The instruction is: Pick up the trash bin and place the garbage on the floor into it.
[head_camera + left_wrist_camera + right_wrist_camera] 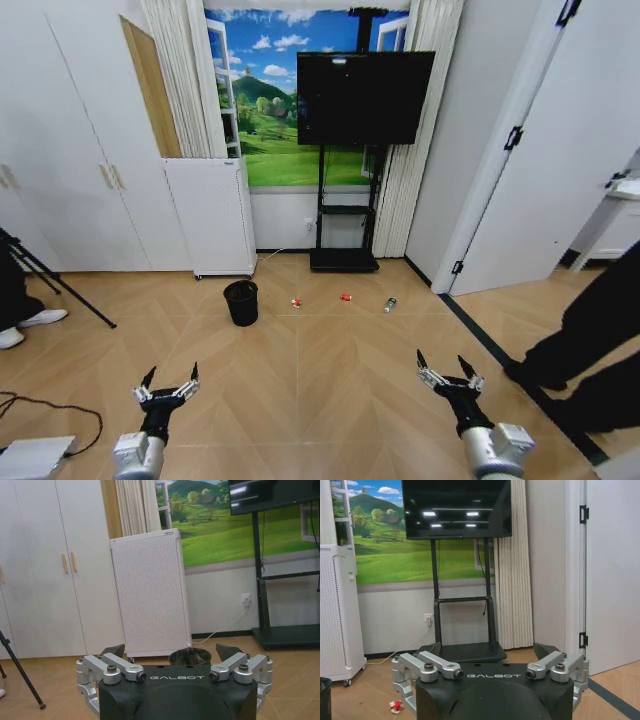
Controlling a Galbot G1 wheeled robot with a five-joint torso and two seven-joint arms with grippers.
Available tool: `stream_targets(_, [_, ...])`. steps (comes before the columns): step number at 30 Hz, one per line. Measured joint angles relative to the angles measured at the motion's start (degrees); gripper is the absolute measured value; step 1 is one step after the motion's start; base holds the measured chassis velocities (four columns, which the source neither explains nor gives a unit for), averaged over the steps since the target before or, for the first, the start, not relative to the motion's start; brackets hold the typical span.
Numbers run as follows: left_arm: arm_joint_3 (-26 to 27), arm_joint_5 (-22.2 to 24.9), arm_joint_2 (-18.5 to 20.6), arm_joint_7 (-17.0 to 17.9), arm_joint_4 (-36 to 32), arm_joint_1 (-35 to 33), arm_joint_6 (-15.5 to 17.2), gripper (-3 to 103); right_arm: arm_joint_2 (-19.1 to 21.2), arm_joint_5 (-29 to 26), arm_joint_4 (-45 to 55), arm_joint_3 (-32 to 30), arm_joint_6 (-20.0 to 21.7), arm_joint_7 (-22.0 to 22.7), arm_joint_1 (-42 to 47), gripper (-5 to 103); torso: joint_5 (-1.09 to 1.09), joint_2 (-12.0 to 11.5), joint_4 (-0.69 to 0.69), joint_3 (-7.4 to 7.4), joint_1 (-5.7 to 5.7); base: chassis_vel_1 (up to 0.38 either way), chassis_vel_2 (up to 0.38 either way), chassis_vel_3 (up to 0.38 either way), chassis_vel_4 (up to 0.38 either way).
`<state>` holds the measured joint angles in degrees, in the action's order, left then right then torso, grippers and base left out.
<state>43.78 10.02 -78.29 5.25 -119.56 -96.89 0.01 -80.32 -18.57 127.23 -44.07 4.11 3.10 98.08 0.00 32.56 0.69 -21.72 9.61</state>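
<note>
Head view, read from nine o'clock across to three: the left gripper (168,384) hangs low at seven o'clock with its fingers spread wide and nothing between them. The bin (241,302) stands upright on the floor (330,380) just left of centre, well ahead of both arms. To its right, in a loose row toward one o'clock, lie a red-and-white wrapper (296,301), a second red lump (346,297) and a small greenish-grey can (389,304), each apart from the others and from the bin. The right gripper (448,375) hangs at five o'clock, also wide and empty.

Risks, as I judge them: the bin is light-looking and tapers to a narrow base, so a push on its wide rim could tip or skid it over the smooth herringbone wood. Its dark liner looks thin and slack, and a finger may pinch film rather than the rim. The white purifier (211,216) stands close behind at eleven o'clock, its cord trailing along the wall, so an overreach could strike it. The wrappers are crumpled, soft and small and could slide from the pointed fingertips; the can is round, hard and likely to roll if nudged.

Left wrist view shows the bin's rim between the spread fingers, the perforated purifier beyond.
</note>
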Motion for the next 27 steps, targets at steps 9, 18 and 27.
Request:
stream_targets(9, [0.64,1.27,1.62,-8.10,0.38,-0.03,-2.00,98,0.29,0.61,-0.89,0.72,-0.41,-1.26,0.00,100,0.00,0.00,0.00,0.00,0.00,0.000,0.000,0.000,0.000])
stream_targets(18, [1.07,1.36,1.77,-9.07,1.06,0.63,-2.73,97,0.46,1.26,-1.41,0.98,-1.02,-1.60,-0.11,100,0.00,0.00,0.00,0.00,0.00,0.000,0.000,0.000,0.000])
stream_targets(27, [1.42,1.54,1.40,-8.33,0.90,0.39,-2.80,97,1.13,2.23,-1.84,0.88,1.15,-1.57,-2.03,100,0.00,0.00,-0.01,0.00,0.00,0.000,0.000,0.000,0.000])
